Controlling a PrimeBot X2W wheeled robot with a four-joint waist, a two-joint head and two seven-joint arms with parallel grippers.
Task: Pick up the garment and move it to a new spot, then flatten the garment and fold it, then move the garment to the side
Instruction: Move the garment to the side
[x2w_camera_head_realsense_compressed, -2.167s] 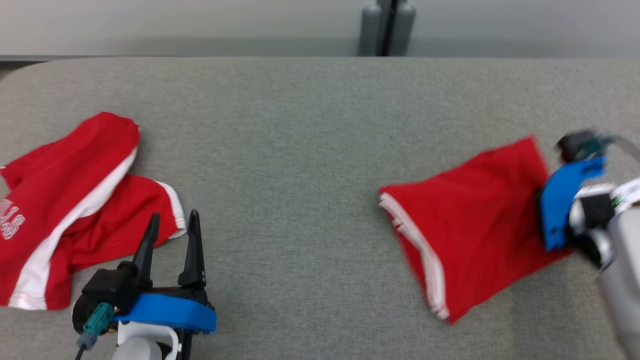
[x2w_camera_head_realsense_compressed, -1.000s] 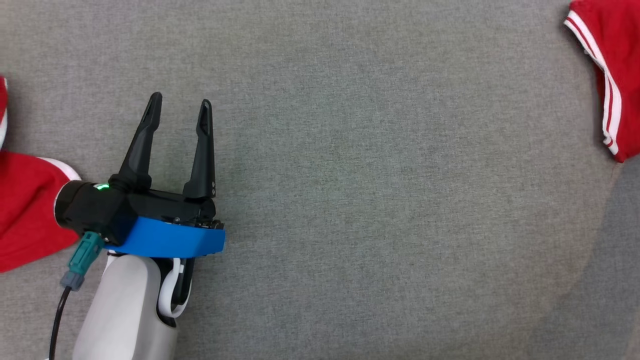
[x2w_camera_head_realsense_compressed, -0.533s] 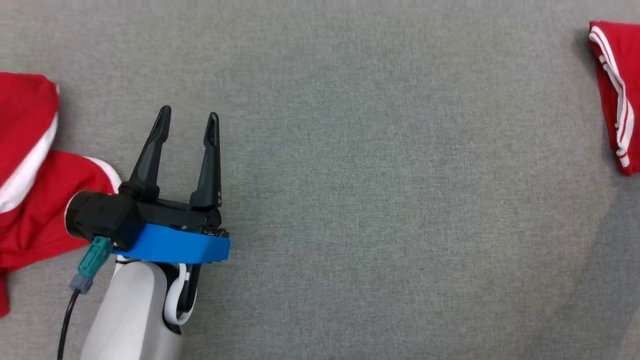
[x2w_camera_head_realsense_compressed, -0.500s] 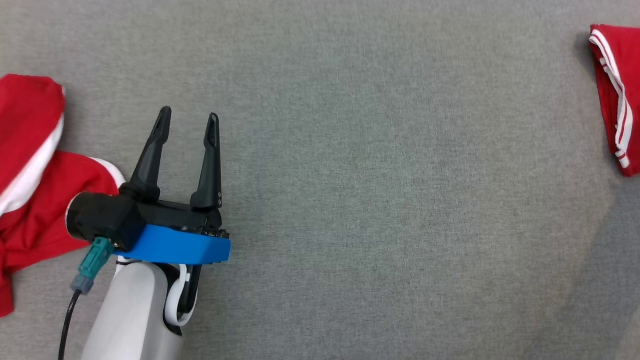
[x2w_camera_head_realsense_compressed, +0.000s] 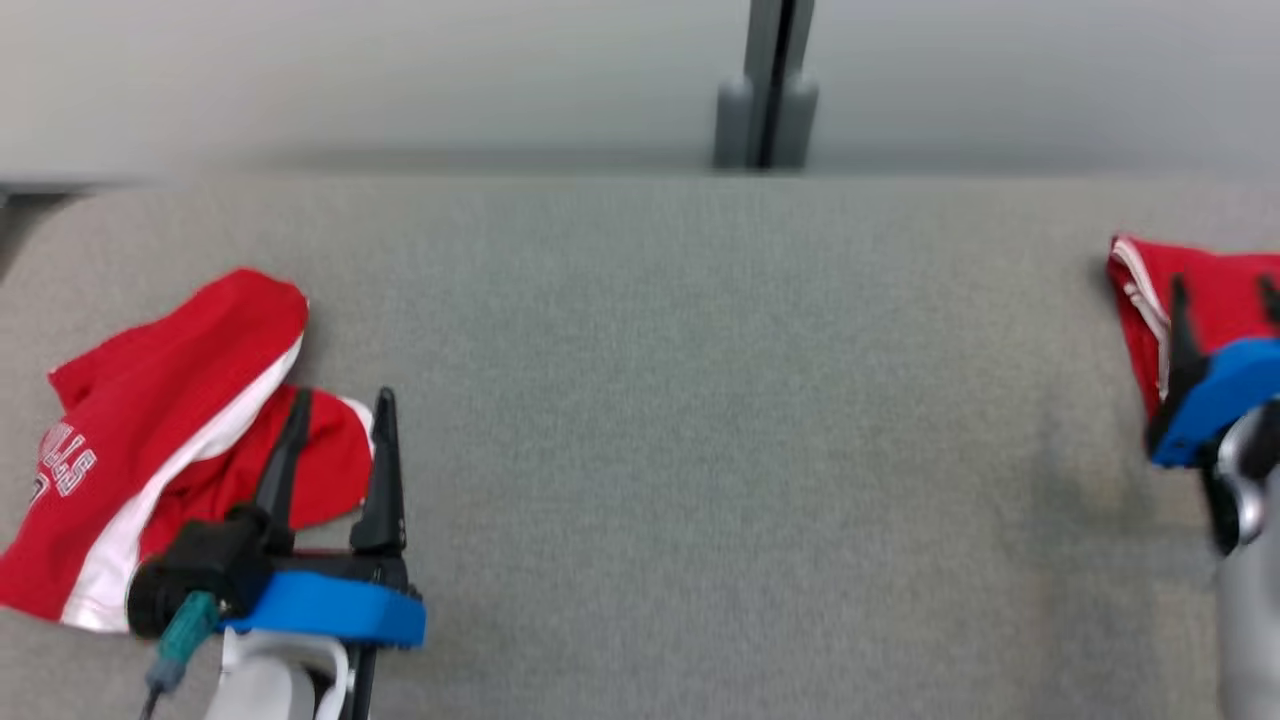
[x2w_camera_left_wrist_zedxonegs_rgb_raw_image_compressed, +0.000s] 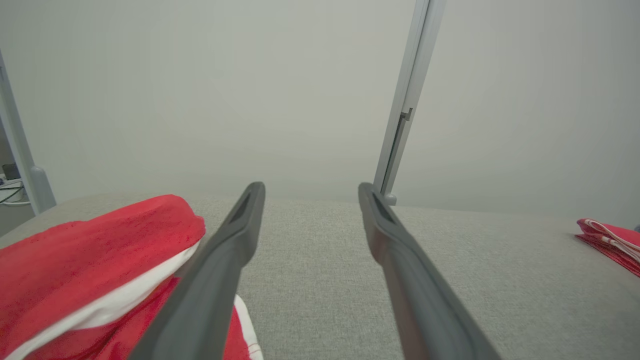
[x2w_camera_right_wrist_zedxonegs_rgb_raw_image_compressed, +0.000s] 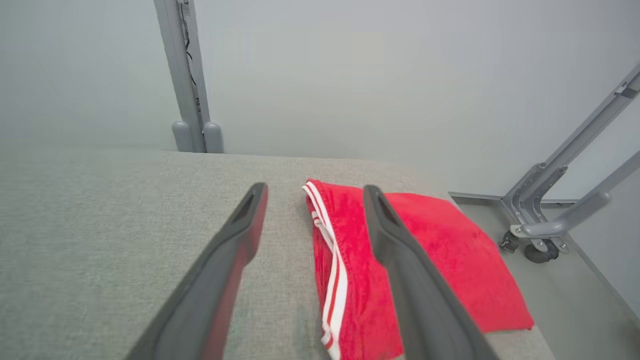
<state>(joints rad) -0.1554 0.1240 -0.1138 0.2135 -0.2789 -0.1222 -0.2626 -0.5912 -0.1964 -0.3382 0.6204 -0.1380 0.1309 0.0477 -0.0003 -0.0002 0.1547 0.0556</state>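
Left claw, right claw gape wide; a snag could pull the folded garment, frame right, off the table

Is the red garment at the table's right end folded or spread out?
Folded: the red garment lies as a compact rectangle, its white-striped edges stacked along one side.

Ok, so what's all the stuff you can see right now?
table: one, grey fabric top, across the whole scene
crumpled garment: one, red with a white stripe, table's left end
folded garment: one, red with white stripes, table's right end
post: one, grey, behind the table's far edge
stand legs: two, grey metal, floor past the table's right end
left gripper: one, black fingers, open, by the crumpled garment
right gripper: one, dark fingers, open, by the folded garment
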